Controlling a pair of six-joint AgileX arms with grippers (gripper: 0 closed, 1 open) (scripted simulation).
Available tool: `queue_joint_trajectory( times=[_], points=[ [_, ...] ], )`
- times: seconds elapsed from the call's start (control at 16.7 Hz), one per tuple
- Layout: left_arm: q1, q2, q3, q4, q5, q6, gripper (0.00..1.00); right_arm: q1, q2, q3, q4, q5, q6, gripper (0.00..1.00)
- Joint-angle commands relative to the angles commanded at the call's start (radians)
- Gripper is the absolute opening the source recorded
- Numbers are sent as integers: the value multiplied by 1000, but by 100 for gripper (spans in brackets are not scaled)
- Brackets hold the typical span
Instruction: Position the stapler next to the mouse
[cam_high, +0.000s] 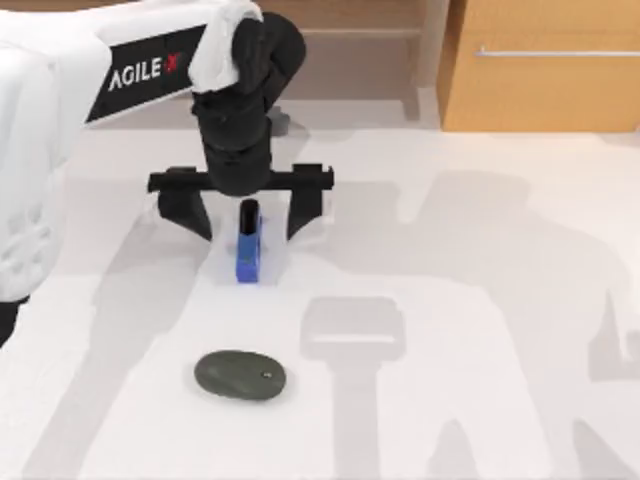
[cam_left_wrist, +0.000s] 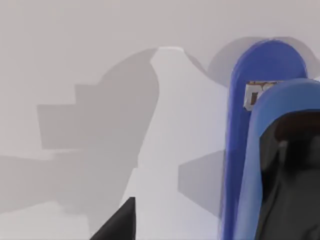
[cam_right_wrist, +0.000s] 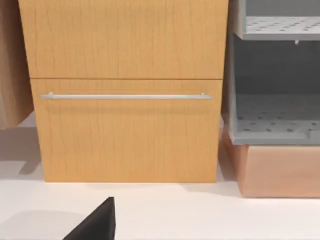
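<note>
The left gripper (cam_high: 247, 215) hangs over the white table (cam_high: 480, 300), its two black fingers (cam_high: 190, 212) spread wide, one on each side of the stapler (cam_high: 248, 250) and not touching it. The blue stapler lies flat on the table between them, its black upper part under the wrist. The mouse (cam_high: 240, 375) lies apart from the stapler, nearer to the front edge of the table. Behind the table, to the right of the stapler, stands a wooden cabinet (cam_high: 540, 70). For the right gripper I cannot tell the opening.
</note>
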Motion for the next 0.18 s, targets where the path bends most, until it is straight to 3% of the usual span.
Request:
queue_joint_trajectory(
  times=[0.18],
  points=[
    [0, 0, 0, 0, 0, 0, 100, 0, 0, 0, 0, 0, 0, 100]
  ],
)
